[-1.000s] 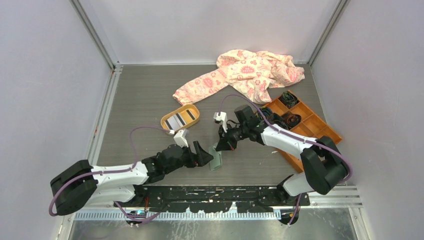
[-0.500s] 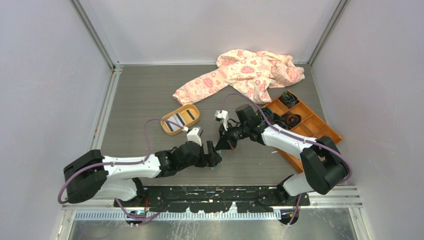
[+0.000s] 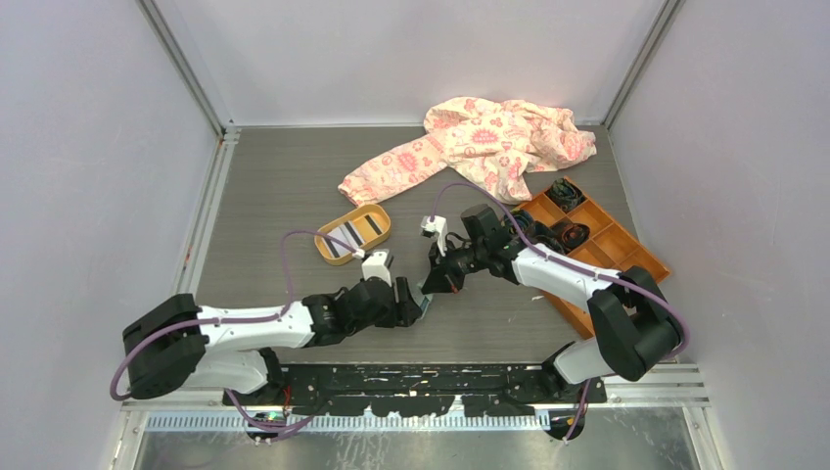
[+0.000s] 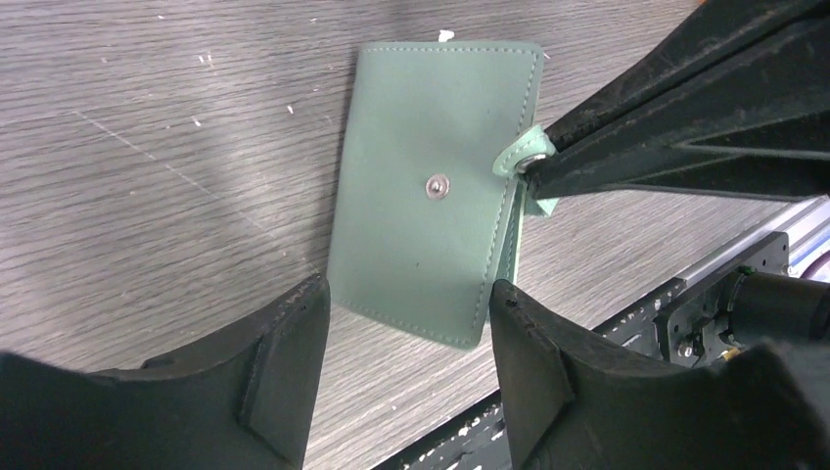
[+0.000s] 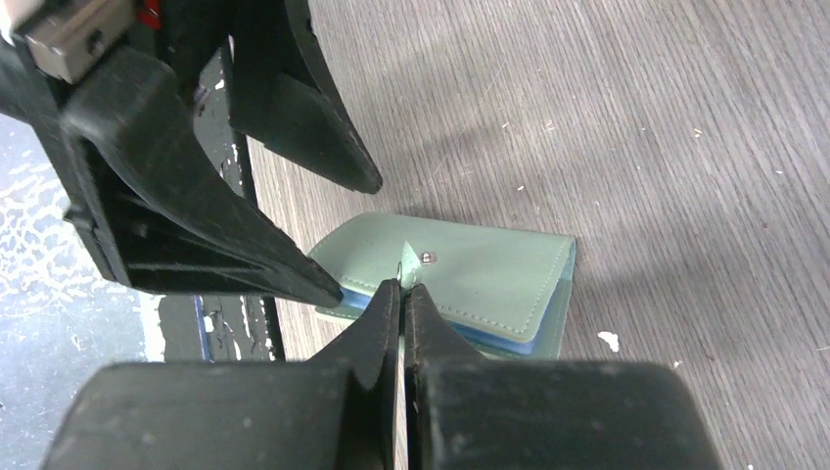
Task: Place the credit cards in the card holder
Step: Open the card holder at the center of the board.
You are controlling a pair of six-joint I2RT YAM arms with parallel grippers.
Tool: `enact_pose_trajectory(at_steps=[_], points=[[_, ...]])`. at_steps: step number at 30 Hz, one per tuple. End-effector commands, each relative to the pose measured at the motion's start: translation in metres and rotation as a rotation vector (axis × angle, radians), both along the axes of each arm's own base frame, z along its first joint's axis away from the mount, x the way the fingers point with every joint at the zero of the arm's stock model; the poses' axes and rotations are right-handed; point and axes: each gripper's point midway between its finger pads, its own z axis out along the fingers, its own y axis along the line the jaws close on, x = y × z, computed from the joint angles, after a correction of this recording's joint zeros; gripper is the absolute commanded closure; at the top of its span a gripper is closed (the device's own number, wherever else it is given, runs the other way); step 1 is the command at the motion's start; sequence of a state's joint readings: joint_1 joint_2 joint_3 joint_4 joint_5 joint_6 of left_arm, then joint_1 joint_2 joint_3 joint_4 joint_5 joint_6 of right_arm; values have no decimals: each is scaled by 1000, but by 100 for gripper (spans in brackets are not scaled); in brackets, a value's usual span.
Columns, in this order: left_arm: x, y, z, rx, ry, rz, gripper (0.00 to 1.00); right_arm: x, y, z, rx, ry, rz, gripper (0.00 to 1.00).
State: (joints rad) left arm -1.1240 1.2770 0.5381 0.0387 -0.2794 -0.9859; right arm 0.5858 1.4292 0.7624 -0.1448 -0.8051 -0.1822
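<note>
Black right gripper (image 5: pixel 401 284) is pinched tight on the snap tab (image 4: pixel 517 159) of the card holder (image 4: pixel 431 235), with no gap between the fingers. Left gripper (image 4: pixel 406 313) is partly spread and straddles one short end of the wallet, a finger just beside each long edge; can't tell if either touches. The wallet is folded, held tilted above the table (image 3: pixel 274 196) by its tab at near centre, right in front of the arm bases, with a blue lining showing between the leaves. It looks like soft stitched leatherette: light, floppy at the fold, and likely to swing from the tab if pulled one-sided. My call is to pin the lower leaf by its edges with the left and peel the cover up by the tab, not the thin flap face. Credit cards (image 3: pixel 354 233) sit in the orange oval tray (image 3: pixel 320 241), far-left of the wallet and well apart. They're thin, stiff and slick, so take them by an edge. Further out are the pink patterned garment (image 3: pixel 480 142) at the far side and the orange compartment box (image 3: pixel 607 245) to the right.
</note>
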Motion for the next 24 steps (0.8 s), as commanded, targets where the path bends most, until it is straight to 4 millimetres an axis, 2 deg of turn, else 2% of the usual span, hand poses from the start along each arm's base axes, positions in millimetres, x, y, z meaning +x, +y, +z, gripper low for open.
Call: enact_pose_trajectory(at_steps=[1, 6, 9, 16, 18, 20, 21, 24], points=[[4, 11, 13, -27, -71, 16, 39, 8, 1, 11, 23, -63, 10, 99], [12, 23, 13, -11, -103, 24, 40, 6, 0, 8, 12, -60, 29, 99], [17, 26, 13, -2, -129, 8, 46, 4, -1, 8, 9, -60, 43, 99], [28, 28, 13, 27, -181, -18, 70, -1, -5, 2, -15, -69, 90, 99], [30, 28, 12, 38, -186, -23, 79, -1, -7, 1, -24, -78, 98, 99], [33, 28, 12, 44, -190, -29, 96, -1, -9, 0, -34, -90, 103, 99], [34, 29, 10, 52, -188, -27, 100, -1, -10, -1, -40, -98, 112, 99], [36, 32, 9, 48, -182, 9, 100, -5, -19, -7, -82, -163, 173, 98]])
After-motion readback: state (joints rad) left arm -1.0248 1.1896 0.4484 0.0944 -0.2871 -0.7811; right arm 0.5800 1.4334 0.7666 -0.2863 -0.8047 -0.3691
